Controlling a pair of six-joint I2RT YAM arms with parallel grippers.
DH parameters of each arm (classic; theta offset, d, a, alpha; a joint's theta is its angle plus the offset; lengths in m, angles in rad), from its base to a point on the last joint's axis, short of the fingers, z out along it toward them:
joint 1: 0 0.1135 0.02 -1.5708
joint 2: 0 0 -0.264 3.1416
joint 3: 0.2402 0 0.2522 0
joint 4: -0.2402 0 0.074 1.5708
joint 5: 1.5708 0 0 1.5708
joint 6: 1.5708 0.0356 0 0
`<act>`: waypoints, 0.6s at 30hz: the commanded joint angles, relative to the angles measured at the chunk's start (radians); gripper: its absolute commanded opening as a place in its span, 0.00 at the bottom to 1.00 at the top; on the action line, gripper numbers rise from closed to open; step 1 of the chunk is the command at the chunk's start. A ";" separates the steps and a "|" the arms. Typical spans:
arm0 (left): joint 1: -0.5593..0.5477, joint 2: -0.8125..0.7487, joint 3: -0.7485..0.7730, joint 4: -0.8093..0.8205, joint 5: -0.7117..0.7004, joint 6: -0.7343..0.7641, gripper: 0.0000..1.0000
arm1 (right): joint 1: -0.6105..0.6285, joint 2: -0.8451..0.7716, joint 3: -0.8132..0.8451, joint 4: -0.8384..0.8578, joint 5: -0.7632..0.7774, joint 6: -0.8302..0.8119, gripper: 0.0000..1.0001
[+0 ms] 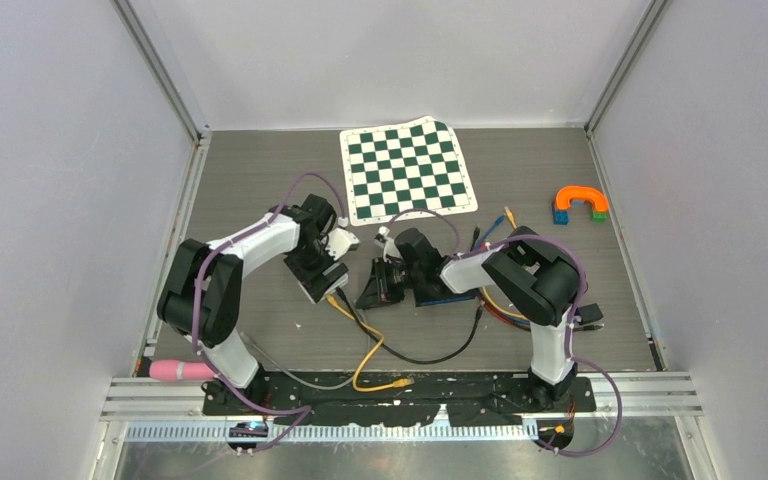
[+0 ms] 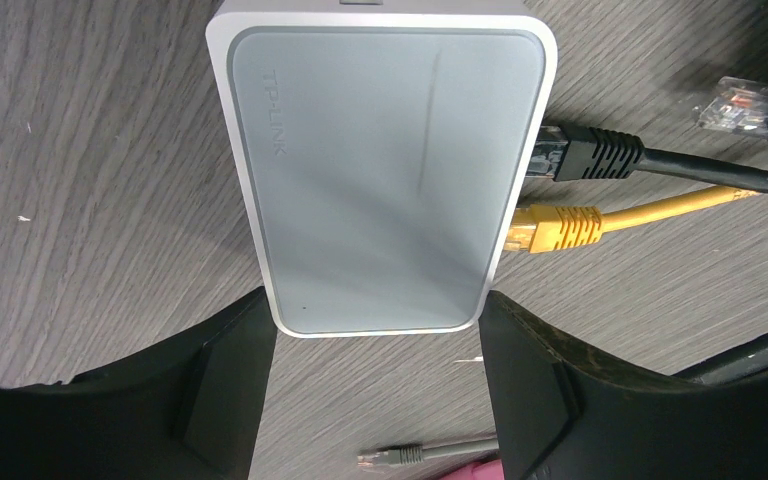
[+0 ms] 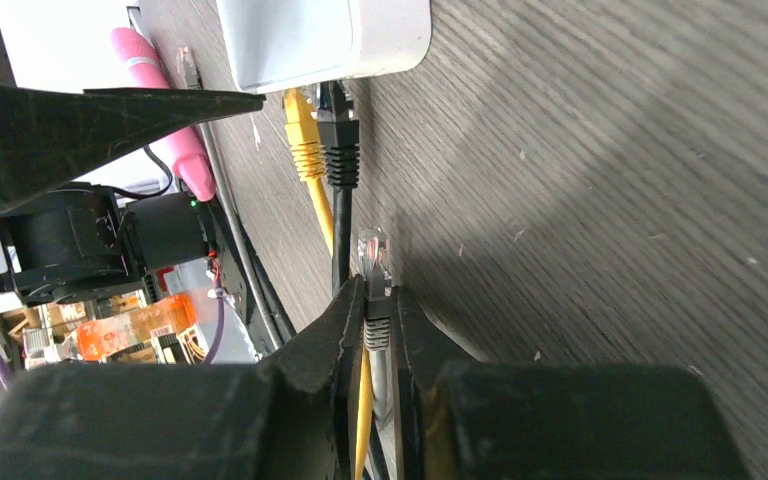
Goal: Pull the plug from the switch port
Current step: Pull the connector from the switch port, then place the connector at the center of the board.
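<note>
The grey-white TP-Link switch lies flat on the table. A black plug and a yellow plug sit in ports on its right side. My left gripper straddles the switch's near end, with its fingers touching both corners. My right gripper is shut on a grey-booted plug, whose clear tip is free in the air a short way from the ports. That plug also shows in the left wrist view. In the top view the grippers face each other mid-table.
A checkered mat lies at the back. Orange, blue and green blocks sit at the back right. A pink object lies by the left base. Yellow and black cables trail forward. A loose grey plug lies near my left fingers.
</note>
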 commanded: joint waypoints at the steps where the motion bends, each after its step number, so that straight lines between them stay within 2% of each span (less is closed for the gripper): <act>1: 0.000 -0.009 0.014 0.009 -0.017 0.000 0.61 | -0.011 -0.080 -0.002 -0.014 0.057 -0.018 0.05; 4: 0.000 -0.045 0.014 0.010 -0.022 0.004 0.61 | -0.040 -0.181 0.005 -0.073 0.143 -0.091 0.05; 7: 0.000 -0.091 -0.001 0.025 -0.004 0.014 0.61 | -0.078 -0.281 0.047 -0.237 0.317 -0.186 0.05; 14: -0.002 -0.126 -0.015 0.014 -0.014 0.027 0.61 | -0.166 -0.563 0.073 -0.408 0.587 -0.337 0.05; 18: -0.002 -0.135 -0.017 0.014 -0.015 0.031 0.61 | -0.196 -0.718 0.077 -0.446 0.602 -0.424 0.05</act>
